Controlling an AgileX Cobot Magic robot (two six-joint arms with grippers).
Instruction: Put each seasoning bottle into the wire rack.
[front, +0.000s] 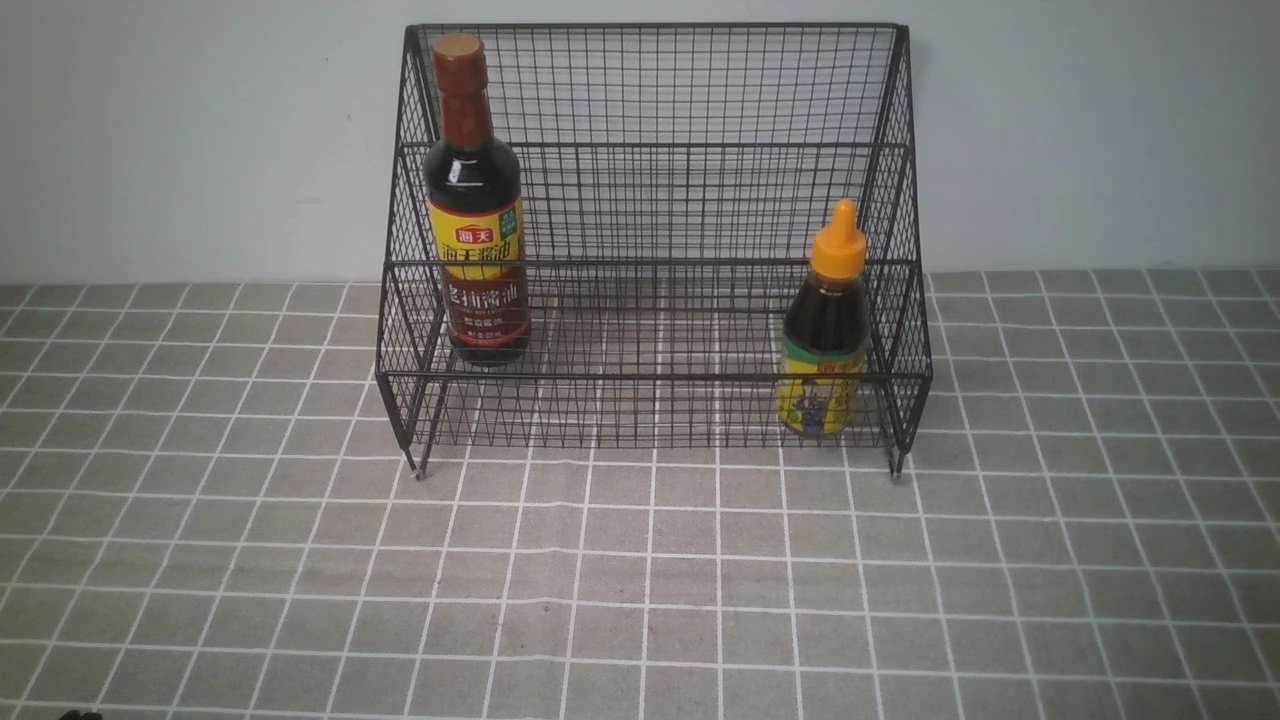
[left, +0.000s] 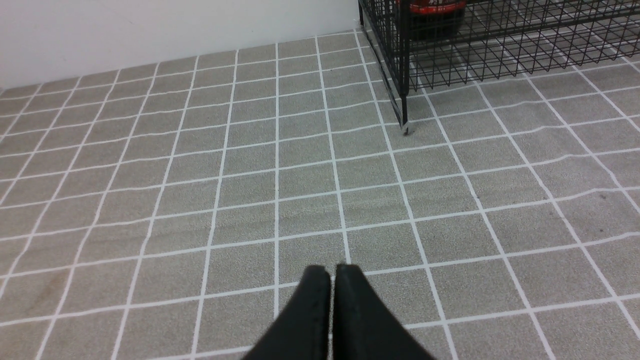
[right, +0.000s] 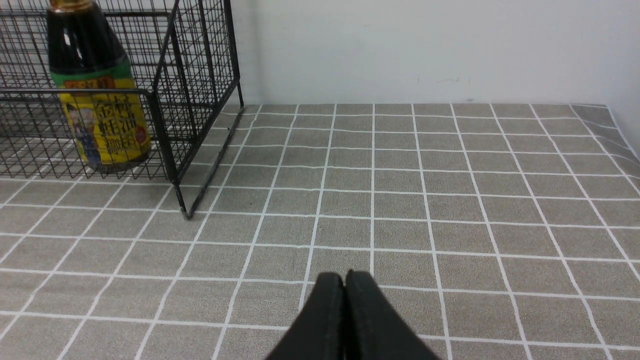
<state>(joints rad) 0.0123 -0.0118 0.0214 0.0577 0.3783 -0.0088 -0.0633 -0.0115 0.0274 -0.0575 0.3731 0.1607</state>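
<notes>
The black wire rack (front: 655, 150) stands at the back of the table against the wall. The tall bottle (front: 476, 210) with brown cap stands upright inside it at the left. The short bottle (front: 826, 330) with orange nozzle cap stands upright inside its lower tier at the right. In the left wrist view, my left gripper (left: 332, 268) is shut and empty over the cloth, apart from the rack (left: 500, 55); the tall bottle's base (left: 432, 17) shows behind the mesh. In the right wrist view, my right gripper (right: 344, 275) is shut and empty, apart from the rack (right: 165, 120) and the short bottle (right: 97, 100).
A grey tablecloth (front: 640, 580) with a white grid covers the table. A pale wall (front: 200, 130) rises right behind the rack. The cloth's wrinkled right edge (right: 622, 135) shows in the right wrist view. Only a dark tip of my left gripper shows in the front view, at the bottom left edge.
</notes>
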